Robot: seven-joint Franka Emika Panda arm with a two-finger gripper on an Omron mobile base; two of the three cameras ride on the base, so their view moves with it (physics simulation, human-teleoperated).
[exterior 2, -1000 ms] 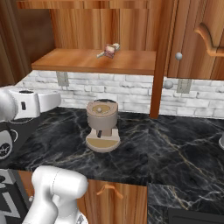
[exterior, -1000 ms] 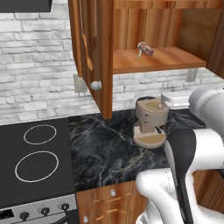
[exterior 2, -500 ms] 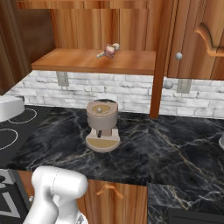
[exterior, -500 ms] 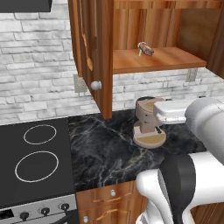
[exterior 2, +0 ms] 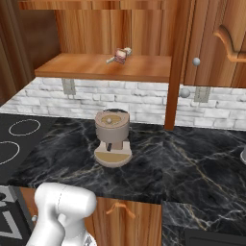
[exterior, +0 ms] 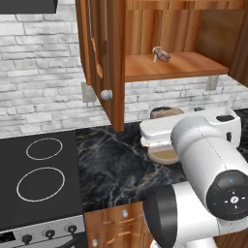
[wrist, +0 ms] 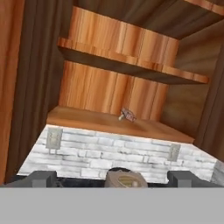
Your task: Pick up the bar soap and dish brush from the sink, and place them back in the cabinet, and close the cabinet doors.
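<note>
— Where was your pincer, and how did it stand?

— My pincer (wrist: 112,177) hung low before the open cabinet (wrist: 118,83); its two dark tips stood at the far sides of my hand's view, spread as wide as they go, with nothing between them.

— What lay nearest, and how much room had you?

— Just beneath it sat a round tan coffee machine (exterior 2: 112,137) on the dark marbled counter (exterior 2: 192,158); bare veined stone ran to either side of it, and a black stovetop (exterior: 38,179) with pale ring burners bordered the stone on my left; behind the machine rose a white brick wall (exterior: 38,72) with small grey outlets.

— And the soap and the brush?

— Neither was in view; on the cabinet's smooth reddish-brown bottom board, well above the machine, lay a small pinkish piece of meat on a pale bone; wood-grain back panels and the inner shelf (wrist: 131,65) stood beyond.

— Anything in the way?

— The cabinet doors (exterior: 104,58) stood swung open, one edge-on with its round pale knob (exterior: 106,94) jutting over the counter; the other door showed past the right post.
</note>
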